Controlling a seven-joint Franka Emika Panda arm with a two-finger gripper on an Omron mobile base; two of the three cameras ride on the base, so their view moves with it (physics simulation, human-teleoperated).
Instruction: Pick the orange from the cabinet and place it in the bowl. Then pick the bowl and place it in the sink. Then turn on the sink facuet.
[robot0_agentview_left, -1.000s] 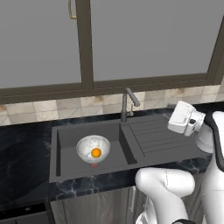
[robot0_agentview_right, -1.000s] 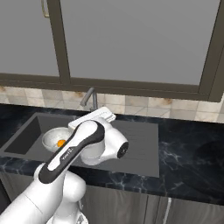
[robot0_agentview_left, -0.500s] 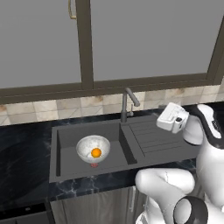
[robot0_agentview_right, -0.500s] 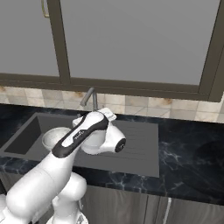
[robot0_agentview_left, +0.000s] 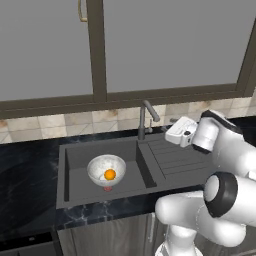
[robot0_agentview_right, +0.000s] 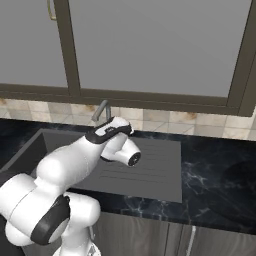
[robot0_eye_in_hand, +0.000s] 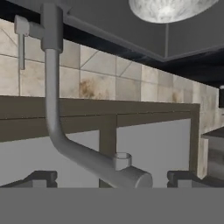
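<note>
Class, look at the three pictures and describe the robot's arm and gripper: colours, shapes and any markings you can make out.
The arm is built of glossy white, rounded segments joined by dark grey to black ring-shaped joints. The gripper hangs from a boxy white hand with a dark patch on one face. Its fingertips are small, dark and blocky. No cables or lettering are visible.

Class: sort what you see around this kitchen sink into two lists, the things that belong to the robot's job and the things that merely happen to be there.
Belonging to the job:
orange, lying in the bowl
bowl, standing in the sink
sink
sink faucet
cabinet, doors closed
gripper, open beside the faucet

Merely there:
tiled backsplash
black marble counter
</note>
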